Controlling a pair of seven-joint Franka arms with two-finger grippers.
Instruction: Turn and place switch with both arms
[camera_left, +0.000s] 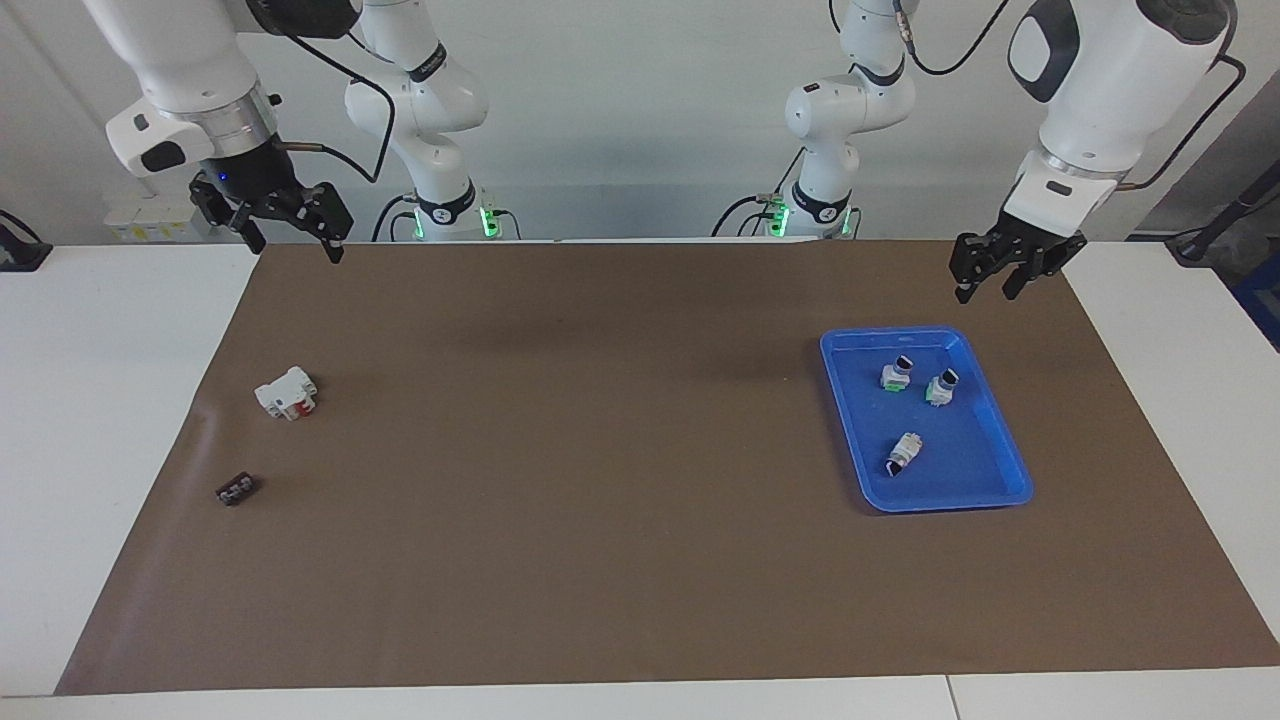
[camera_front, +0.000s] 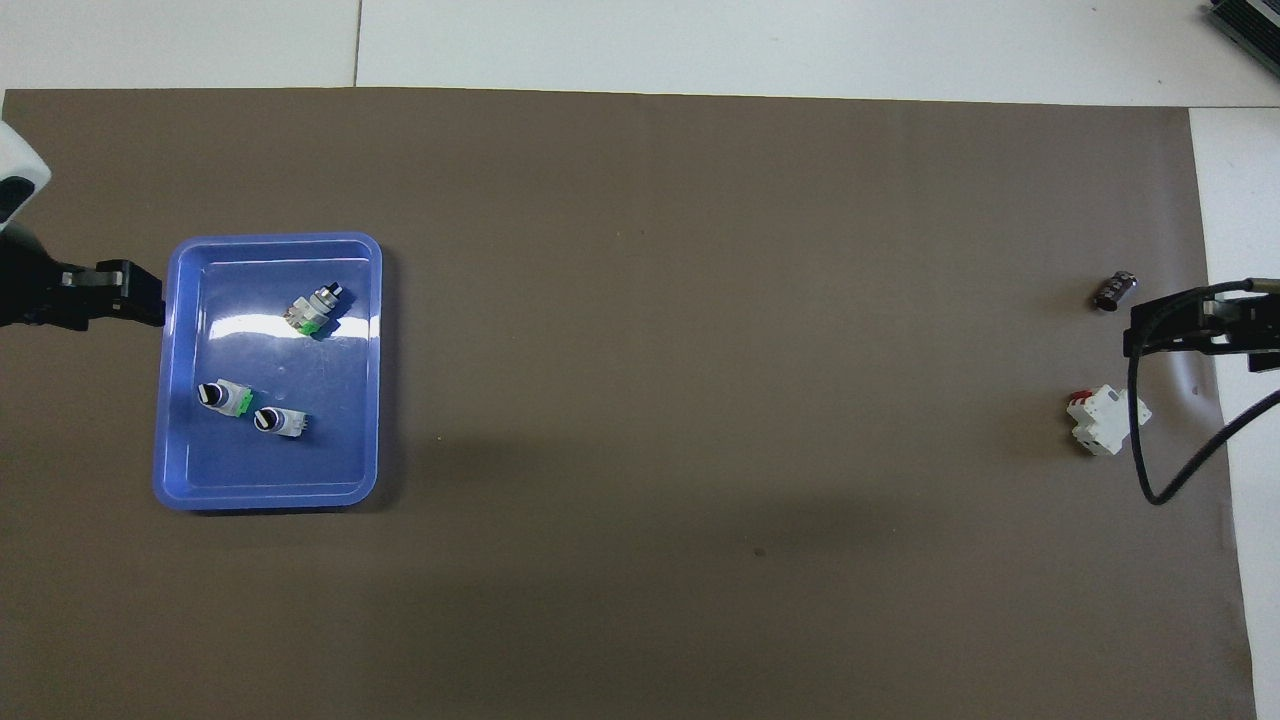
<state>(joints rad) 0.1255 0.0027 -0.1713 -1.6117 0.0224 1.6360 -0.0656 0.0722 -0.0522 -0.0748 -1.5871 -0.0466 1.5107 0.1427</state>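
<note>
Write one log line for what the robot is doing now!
left end effector: open, empty, over mat beside tray | right end effector: open, waiting | switches: three in tray, untouched

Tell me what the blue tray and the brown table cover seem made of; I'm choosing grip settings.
Blue tray: probably moulded plastic, glossy; a bright glare streak shows on its floor and its corners are rounded.
Brown cover: looks like matte paper or thin mat; no glare, with a slight wrinkle near the white block.

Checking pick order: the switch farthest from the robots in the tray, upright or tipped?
Tipped. The switch lies on its side on the tray floor.
</note>
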